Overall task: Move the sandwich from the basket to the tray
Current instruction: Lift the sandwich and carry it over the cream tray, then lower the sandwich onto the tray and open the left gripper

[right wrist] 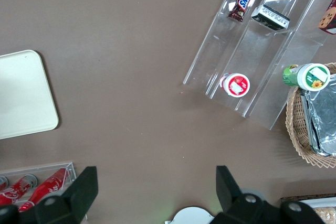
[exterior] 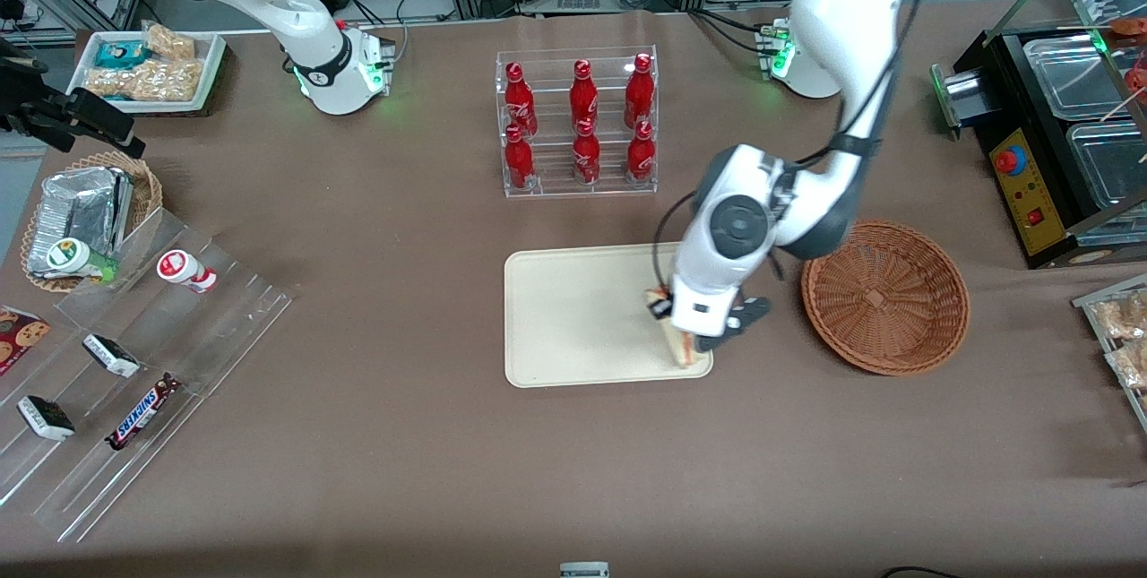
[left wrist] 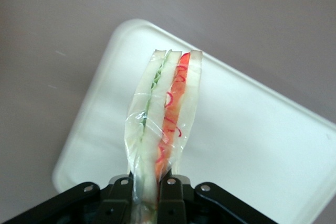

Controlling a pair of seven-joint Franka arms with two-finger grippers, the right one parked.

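Placement step: end effector [left wrist: 149, 187], clamped on sandwich [left wrist: 165, 114], hangs over the tray [exterior: 573, 318] edge nearest the emptied basket [exterior: 885, 296]; next likely lower, release.

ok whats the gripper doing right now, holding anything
Left gripper: shut on the sandwich, held over the tray.

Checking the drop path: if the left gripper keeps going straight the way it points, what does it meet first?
Probably the tray. The gripper, jaws shut on the sandwich, points down at its bare surface; the sandwich tip would touch first. Height above it is unclear.
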